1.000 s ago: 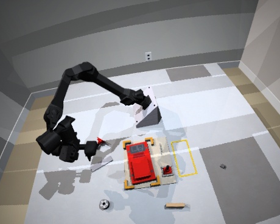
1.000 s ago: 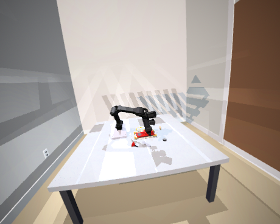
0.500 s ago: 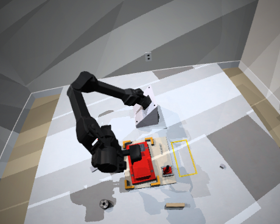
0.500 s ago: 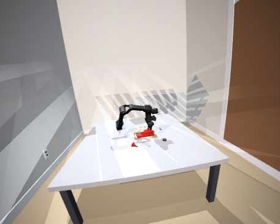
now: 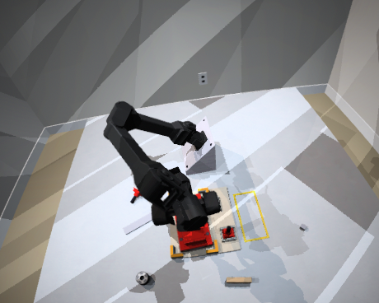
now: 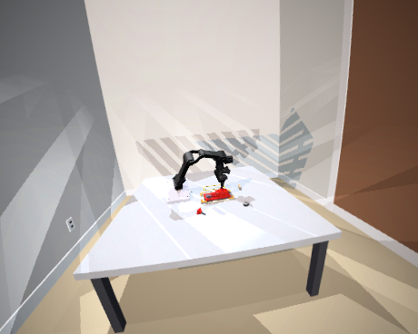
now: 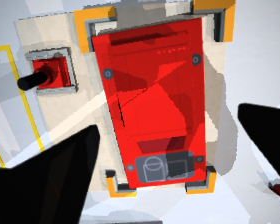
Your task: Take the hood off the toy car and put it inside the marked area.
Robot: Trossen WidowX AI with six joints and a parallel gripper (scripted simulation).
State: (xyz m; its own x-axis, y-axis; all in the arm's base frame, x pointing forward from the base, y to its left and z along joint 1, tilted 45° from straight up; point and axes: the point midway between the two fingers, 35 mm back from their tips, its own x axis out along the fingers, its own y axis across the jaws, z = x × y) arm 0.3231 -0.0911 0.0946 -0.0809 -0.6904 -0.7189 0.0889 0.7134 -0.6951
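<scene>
The toy car (image 5: 194, 239) (image 6: 217, 195) is a red block between orange corner brackets on a beige board. Its hood (image 7: 153, 100) appears to be the raised red panel on top; its exact edges are hard to tell. The marked area is a yellow outline (image 5: 240, 218) (image 7: 27, 100), beside the board and with no hood inside. My gripper (image 6: 222, 184) (image 7: 167, 121) is open and empty, pointing down above the car. In the wrist view its fingertips stand on either side of the red block, apart from it. In the top view the arm hides the fingers and part of the car.
A red switch with a black lever (image 5: 228, 233) (image 7: 51, 72) stands on the board beside the car. A red and black piece (image 5: 136, 192) (image 6: 200, 211), a white strip (image 5: 137, 226), a metal wheel (image 5: 142, 277) (image 6: 245, 203), a wooden block (image 5: 239, 280) and a small grey cube (image 5: 302, 226) lie around.
</scene>
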